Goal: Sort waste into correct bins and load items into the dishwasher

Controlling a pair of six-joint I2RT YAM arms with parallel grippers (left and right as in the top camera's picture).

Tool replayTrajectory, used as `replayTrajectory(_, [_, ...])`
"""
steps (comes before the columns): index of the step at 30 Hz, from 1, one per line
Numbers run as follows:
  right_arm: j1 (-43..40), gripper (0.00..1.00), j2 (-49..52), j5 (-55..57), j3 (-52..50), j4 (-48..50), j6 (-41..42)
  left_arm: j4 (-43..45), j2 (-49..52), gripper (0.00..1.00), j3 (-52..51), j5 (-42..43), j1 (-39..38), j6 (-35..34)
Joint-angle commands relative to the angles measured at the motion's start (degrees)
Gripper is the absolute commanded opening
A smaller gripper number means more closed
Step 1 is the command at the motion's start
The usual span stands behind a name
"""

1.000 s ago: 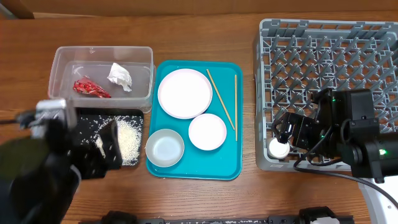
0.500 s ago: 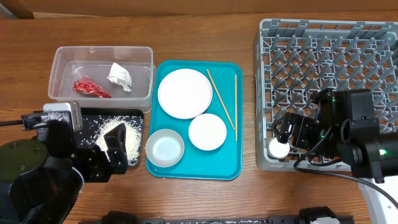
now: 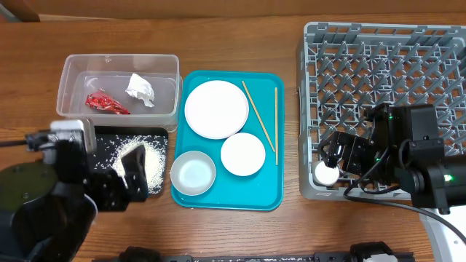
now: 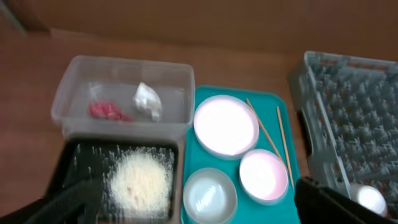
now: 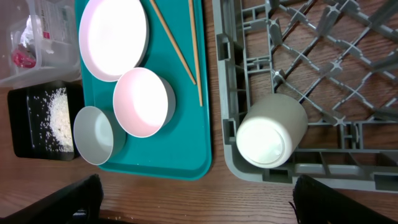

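A clear tub (image 3: 73,73) holds the red wrapper (image 3: 107,103) and white tissue (image 3: 140,89). In front of it, white rice (image 3: 149,166) lies in the black tray (image 3: 109,138). A round plate (image 3: 216,109), a pale pink bowl (image 3: 242,154), a grey bowl (image 3: 193,173) and two chopsticks (image 3: 258,116) rest on a teal tray. The grey dish rack (image 3: 309,109) at right has a white cup (image 3: 326,173) upside down in the near-left corner. My left gripper (image 3: 116,185) hovers open over the black tray's near edge. My right gripper (image 3: 346,156) is open just right of the cup (image 5: 270,130).
The teal tray (image 3: 247,191) sits between the bins and the rack, close to both. Bare wooden table runs along the near edge and behind the tub. Both arm bodies fill the near-left and near-right corners.
My left arm has barely moved, still covering part of the black tray. The right arm and cup have not moved.
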Motion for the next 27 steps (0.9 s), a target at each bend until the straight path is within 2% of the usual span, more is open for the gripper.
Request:
replayTrajectory(1, [0.37, 1.00, -0.26, -0.26, 0.79, 0.31, -0.22, 7.19, -2.54, 1.00, -5.14, -0.63, 0.83, 9.20])
replayTrajectory(3, [0.37, 1.00, -0.26, -0.26, 0.79, 0.31, -0.22, 14.91, -7.04, 1.00, -13.00, 1.62, 2.49, 12.52])
replayTrajectory(8, [0.37, 1.00, -0.26, -0.26, 0.81, 0.31, -0.20, 26.97, -18.23, 1.00, -31.12, 3.28, 5.42, 12.50])
replayTrajectory(19, [0.37, 1.00, -0.26, -0.26, 0.79, 0.31, -0.20, 47.23, -41.94, 1.00, -65.92, 6.16, 8.26, 12.50])
replayTrajectory(27, [0.37, 1.00, -0.26, -0.26, 0.79, 0.31, -0.20, 60.65, -52.48, 1.00, -83.41, 11.54, 8.26, 12.48])
